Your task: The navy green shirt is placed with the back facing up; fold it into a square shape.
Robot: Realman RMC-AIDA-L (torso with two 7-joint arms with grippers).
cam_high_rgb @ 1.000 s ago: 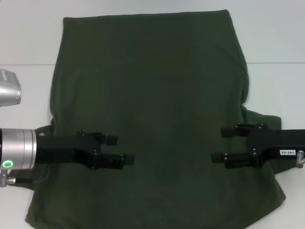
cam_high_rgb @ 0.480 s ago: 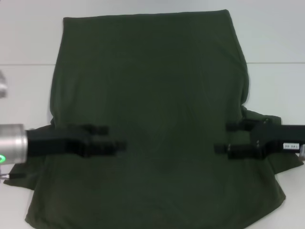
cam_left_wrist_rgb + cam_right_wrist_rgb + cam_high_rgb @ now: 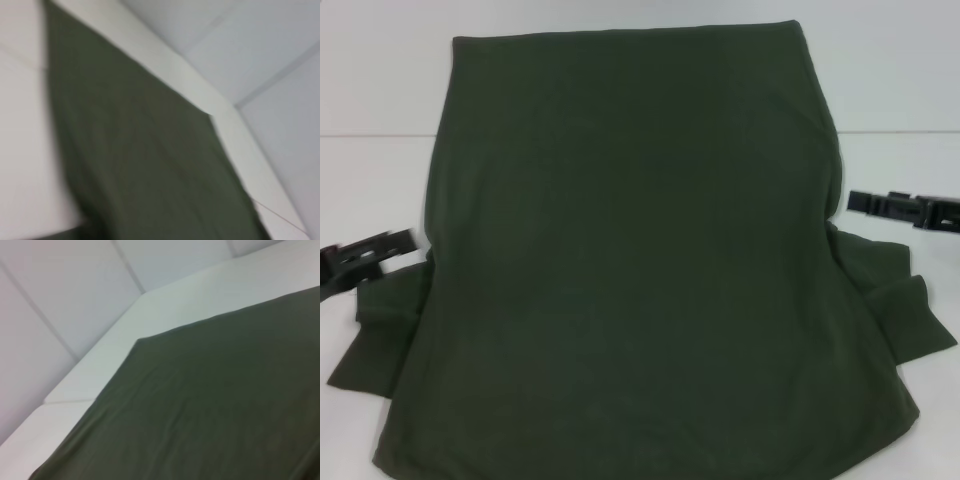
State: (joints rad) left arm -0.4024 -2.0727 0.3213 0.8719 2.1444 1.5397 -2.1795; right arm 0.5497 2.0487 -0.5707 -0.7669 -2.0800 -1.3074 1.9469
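The shirt lay spread flat on the white surface, filling most of the middle of it. Its far edge was straight and its sleeves stuck out low on both sides.

A second before, both grippers were over the shirt, one on each side of the cloth. Now they had pulled away to the sides. The left gripper was off the cloth, just beside the shirt's left edge and above the left sleeve. The right gripper was also off the cloth, near the right edge and above the right sleeve. Neither one held any cloth. The left one's fingers were open, but I could not tell if the right one's were open or closed.

The shirt looked about the same as before, except that the sleeves showed more now that the arms were gone. It seemed the arms had let go and backed off. The shirt was still wide with sleeves out, so more folding looked needed to make a square.
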